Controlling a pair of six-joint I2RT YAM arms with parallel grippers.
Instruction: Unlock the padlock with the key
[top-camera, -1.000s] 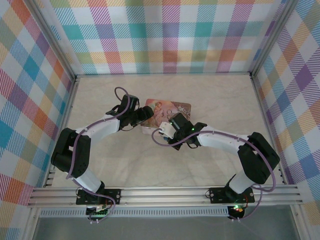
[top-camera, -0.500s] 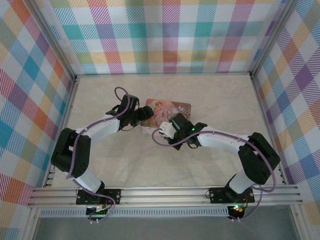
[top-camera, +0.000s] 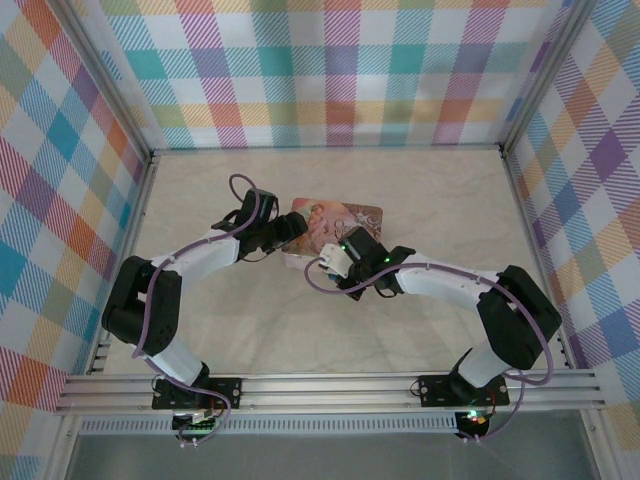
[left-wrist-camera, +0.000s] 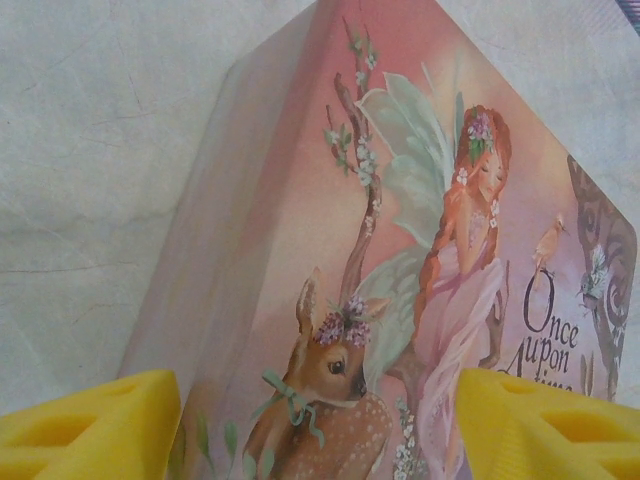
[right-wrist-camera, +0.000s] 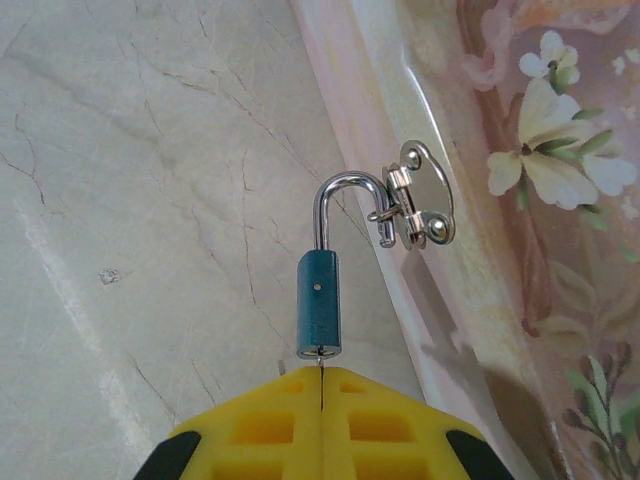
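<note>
1. I see my left gripper (left-wrist-camera: 320, 430) spread wide, yellow fingers (left-wrist-camera: 90, 430) at seven and five o'clock.
2. Between them lies the pink tin (left-wrist-camera: 290, 200), one corner pointing to twelve o'clock.
3. Its lid shows a fawn (left-wrist-camera: 330, 370) at six, a red-haired fairy (left-wrist-camera: 470, 210) at three and lettering (left-wrist-camera: 555, 340) at four.
4. Pale marbled table (left-wrist-camera: 100, 150) lies from nine to eleven.

The words "Once upon" are printed in dark curly letters on the lid of the pink tin (left-wrist-camera: 290, 200). A further line below is cut off and unreadable.
</note>
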